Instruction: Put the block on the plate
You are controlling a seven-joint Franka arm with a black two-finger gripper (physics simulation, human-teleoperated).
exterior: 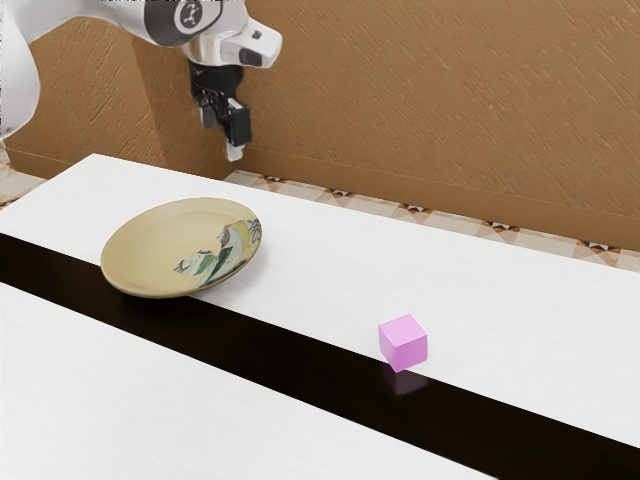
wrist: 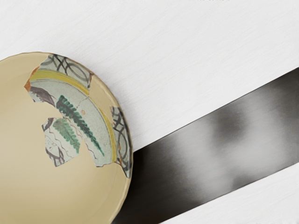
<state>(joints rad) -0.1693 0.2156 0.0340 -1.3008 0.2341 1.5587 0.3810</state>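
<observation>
Behind everything stands a brown textured wall [exterior: 430,90], with a patterned tile floor [exterior: 330,198] at its foot. Nearer lies the white surface [exterior: 150,400], crossed by a glossy dark band [exterior: 300,365]. From the exterior view's upper left comes the white arm [exterior: 18,75], raised above the surface. The broad, shallow tan plate [exterior: 160,240] rests partly over the band; the wrist view shows its painted patches, with green leafy sprays, a yellow stripe and dark looping lines near the rim. Higher than the plate hangs the black gripper [exterior: 222,138], its jaws spread and holding nothing. Smallest is the pink block [exterior: 403,343], off the plate and well apart from it, sitting at the band's edge toward the exterior view's right.
</observation>
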